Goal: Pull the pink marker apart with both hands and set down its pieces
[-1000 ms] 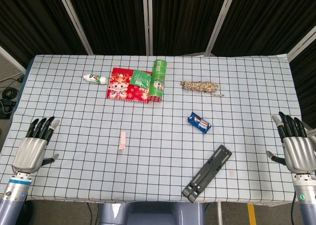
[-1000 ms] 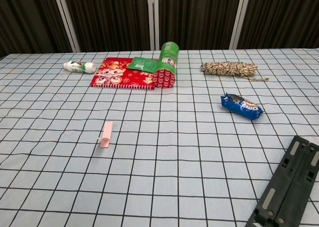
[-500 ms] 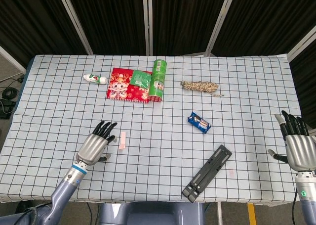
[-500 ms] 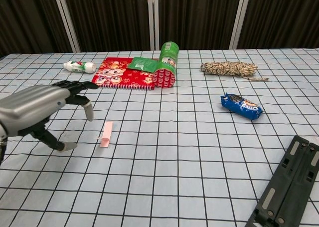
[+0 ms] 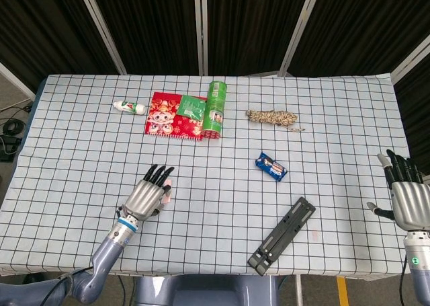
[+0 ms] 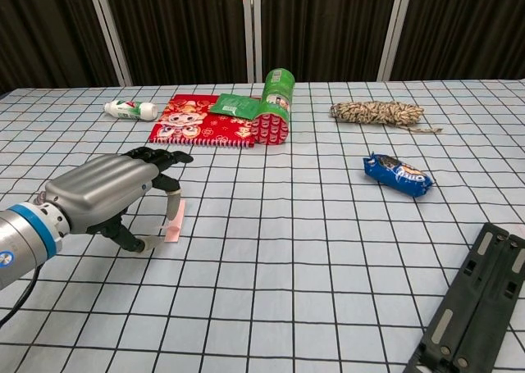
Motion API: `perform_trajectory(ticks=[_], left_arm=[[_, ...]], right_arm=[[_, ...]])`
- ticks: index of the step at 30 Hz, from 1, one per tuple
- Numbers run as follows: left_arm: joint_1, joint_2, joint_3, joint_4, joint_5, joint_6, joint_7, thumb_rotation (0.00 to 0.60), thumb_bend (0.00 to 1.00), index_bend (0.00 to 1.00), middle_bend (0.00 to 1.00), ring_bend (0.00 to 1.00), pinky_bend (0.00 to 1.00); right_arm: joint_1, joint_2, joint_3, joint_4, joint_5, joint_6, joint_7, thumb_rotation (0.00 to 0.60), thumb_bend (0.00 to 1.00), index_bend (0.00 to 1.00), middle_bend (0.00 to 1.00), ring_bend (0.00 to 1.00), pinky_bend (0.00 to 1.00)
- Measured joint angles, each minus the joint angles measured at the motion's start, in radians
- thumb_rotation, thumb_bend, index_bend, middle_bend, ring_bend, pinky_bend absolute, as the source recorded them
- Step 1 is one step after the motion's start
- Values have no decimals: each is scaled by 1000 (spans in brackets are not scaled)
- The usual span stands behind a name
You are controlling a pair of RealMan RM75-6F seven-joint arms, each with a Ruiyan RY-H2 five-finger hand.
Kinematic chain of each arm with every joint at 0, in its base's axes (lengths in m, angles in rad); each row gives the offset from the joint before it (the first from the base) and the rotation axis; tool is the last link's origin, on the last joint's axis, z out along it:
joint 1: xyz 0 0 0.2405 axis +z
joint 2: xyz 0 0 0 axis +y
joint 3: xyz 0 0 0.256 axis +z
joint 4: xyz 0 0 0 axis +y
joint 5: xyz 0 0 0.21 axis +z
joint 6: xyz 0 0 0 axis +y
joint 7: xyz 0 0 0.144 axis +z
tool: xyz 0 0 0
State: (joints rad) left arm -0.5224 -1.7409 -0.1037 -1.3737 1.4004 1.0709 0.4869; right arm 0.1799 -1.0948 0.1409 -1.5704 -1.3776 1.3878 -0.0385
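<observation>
Lower left of the head view: marker point(image 5: 166, 191), pink, flat on the cloth, partly under our left hand point(image 5: 148, 195), fingers spread, gripping nothing. Right hand point(image 5: 408, 200) far right, open. We judge it light, stiff, smooth; grip each end.

Green can point(image 5: 216, 109), red booklet point(image 5: 166, 116), rope point(image 5: 271, 118), blue snack pkt point(image 5: 271, 166), black hinge point(image 5: 282, 235)

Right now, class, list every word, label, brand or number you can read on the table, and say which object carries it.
None can be read.
Blue snack packet: print blurred.
Green cylindrical can: label too small.
Red patterned booklet: pictures only.
White tube with a green cap: print too small.
</observation>
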Motion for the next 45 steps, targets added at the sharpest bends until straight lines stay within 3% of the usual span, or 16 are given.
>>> perform_trajectory(ticks=[23, 27, 34, 40, 45], left_arm=[[-18, -12, 17, 11, -16, 17, 3, 600, 446, 557, 0, 0, 0], [-20, -15, 17, 11, -21, 21, 7, 600, 530, 572, 0, 0, 0], [-22, -13, 14, 4, -26, 31, 17, 600, 555, 702, 0, 0, 0], [-31, 3, -18, -33, -21, 56, -14, 600, 556, 791, 0, 0, 0], [-62, 28, -78, -86, -16, 65, -45, 600, 556, 826, 0, 0, 0]], right_arm=[[2, 5, -3, -6, -2, -9, 14, 600, 0, 55, 0, 0, 0], [2, 7, -3, -6, -4, -9, 16, 600, 0, 55, 0, 0, 0], [1, 9, -4, -8, -10, -5, 21, 600, 0, 55, 0, 0, 0], [0, 6, -1, -21, 4, -15, 57, 600, 0, 65, 0, 0, 0], [17, 11, 5, -44, 21, -74, 135, 600, 0, 101, 0, 0, 0]])
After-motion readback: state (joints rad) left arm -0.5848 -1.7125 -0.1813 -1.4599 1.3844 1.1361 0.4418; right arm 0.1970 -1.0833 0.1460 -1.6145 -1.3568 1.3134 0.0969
